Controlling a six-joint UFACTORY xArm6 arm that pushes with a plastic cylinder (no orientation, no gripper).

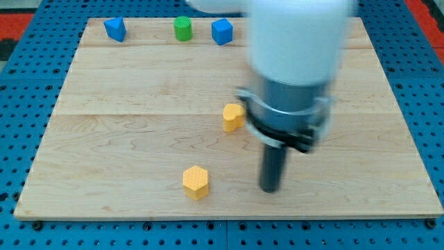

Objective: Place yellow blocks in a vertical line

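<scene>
- Resting on the wooden board [139,132], my tip [270,189] was seen toward the view's lower right, well apart from every block.
- No claw was fitted: the arm ended in a plain dark rod, so nothing was grasped or clenched.
- A yellow hexagonal block [196,182] was found to the view's left of my tip, near the board's bottom edge, with bare wood between the two.
- A second yellow block [233,117] was placed higher, near the board's middle, just beside the arm's grey collar [284,114]; its shape was partly hidden, possibly rounded on one side.
- Along the view's top edge, a blue block [115,29], a green cylinder [182,29] and a blue cube [222,31] were lined up.
- The board was laid on a blue perforated table [21,104].
</scene>
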